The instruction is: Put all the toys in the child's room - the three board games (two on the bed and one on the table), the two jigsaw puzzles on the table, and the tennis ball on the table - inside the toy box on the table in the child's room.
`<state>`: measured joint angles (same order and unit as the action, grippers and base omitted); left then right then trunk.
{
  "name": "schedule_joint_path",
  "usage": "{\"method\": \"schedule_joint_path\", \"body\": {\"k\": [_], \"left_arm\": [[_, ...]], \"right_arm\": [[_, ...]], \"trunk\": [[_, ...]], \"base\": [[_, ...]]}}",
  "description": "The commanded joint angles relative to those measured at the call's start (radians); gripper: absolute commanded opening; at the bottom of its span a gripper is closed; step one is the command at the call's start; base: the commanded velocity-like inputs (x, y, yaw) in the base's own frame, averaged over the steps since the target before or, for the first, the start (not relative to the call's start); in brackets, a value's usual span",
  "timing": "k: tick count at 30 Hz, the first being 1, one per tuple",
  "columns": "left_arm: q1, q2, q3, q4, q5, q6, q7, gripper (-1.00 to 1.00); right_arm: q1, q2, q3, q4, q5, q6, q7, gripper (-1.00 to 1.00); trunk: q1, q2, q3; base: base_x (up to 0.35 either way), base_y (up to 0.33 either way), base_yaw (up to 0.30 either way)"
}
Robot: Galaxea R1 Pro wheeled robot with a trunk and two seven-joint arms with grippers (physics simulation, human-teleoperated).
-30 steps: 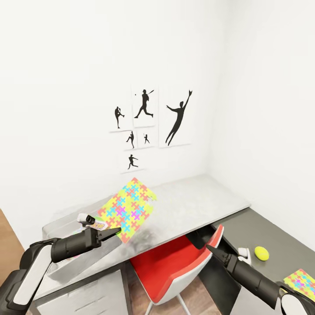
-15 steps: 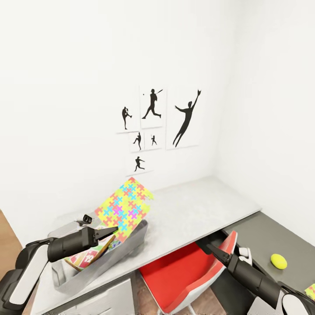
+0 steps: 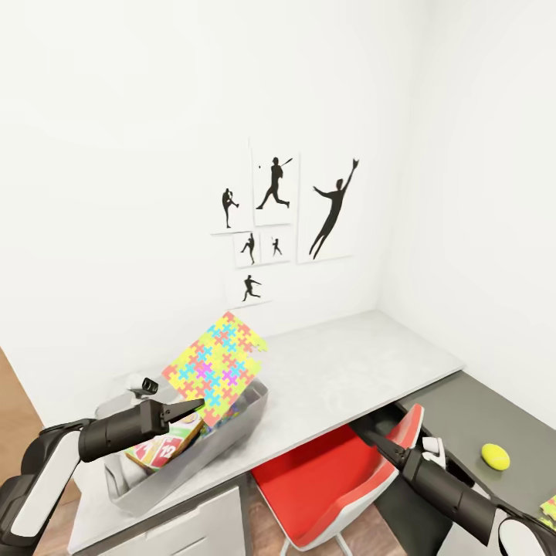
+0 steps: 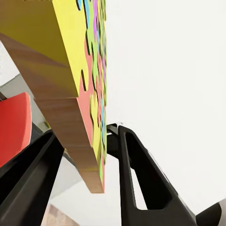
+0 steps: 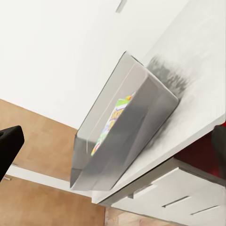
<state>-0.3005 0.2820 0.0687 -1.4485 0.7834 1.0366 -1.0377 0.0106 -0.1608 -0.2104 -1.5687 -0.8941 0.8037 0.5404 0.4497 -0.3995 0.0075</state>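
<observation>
My left gripper point(image 3: 193, 403) is shut on the lower edge of a multicoloured jigsaw puzzle point(image 3: 216, 364), which stands tilted with its low corner at the toy box point(image 3: 245, 421). The left wrist view has the puzzle point(image 4: 92, 94) clamped between both fingers point(image 4: 136, 179). The see-through toy box sits at the table's point(image 3: 347, 363) left end and holds a printed board game point(image 3: 164, 448). On the lower dark section lie the tennis ball point(image 3: 495, 455) and a corner of a second puzzle point(image 3: 550, 508). My right gripper point(image 3: 371, 438) hovers open and holding nothing over the chair. The right wrist view has the toy box point(image 5: 136, 141).
A red chair point(image 3: 324, 475) is pushed under the desk between my arms. White drawers point(image 3: 193, 525) sit below the toy box. Black baseball silhouettes point(image 3: 286, 208) hang on the white wall. Wood floor point(image 3: 19, 417) lies to the left.
The camera has turned left, so the pictures and desk slid right. The toy box has come under the puzzle held by my left gripper, and the puzzle's low corner now hangs above it.
</observation>
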Motion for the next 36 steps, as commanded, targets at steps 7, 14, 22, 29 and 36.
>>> {"method": "schedule_joint_path", "body": {"k": [7, 14, 22, 29, 36], "left_arm": [[0.000, 0.000, 0.000, 0.000, -0.001, 0.003, -0.004, -1.00], [0.000, 0.000, 0.000, 0.000, -0.002, 0.003, -0.004, -1.00], [0.000, 0.015, 0.000, 0.000, -0.002, 0.003, -0.004, -1.00], [0.001, 0.054, 0.033, 0.002, -0.001, 0.003, -0.004, -1.00], [0.001, 0.057, 0.046, 0.002, -0.001, 0.003, -0.004, -1.00]], "right_arm": [[0.000, -0.001, -0.001, -0.001, -0.002, 0.006, 0.001, 1.00], [0.000, 0.001, -0.001, -0.001, -0.002, 0.005, 0.000, 1.00], [0.000, 0.001, -0.002, -0.001, -0.002, 0.005, -0.001, 1.00], [0.000, 0.003, -0.001, -0.001, -0.002, 0.005, -0.002, 1.00], [0.000, 0.007, -0.001, -0.001, -0.002, 0.004, -0.001, 1.00]], "trunk": [[0.000, 0.000, 0.000], [0.000, 0.000, 0.000], [0.000, 0.000, 0.000], [0.000, 0.000, 0.001], [0.000, 0.000, 0.006]], "base": [[-0.077, 0.105, 0.000], [-0.058, 0.108, 0.000], [-0.002, 0.102, 0.000], [0.000, 0.005, 0.036], [0.000, 0.000, 0.201]]}}
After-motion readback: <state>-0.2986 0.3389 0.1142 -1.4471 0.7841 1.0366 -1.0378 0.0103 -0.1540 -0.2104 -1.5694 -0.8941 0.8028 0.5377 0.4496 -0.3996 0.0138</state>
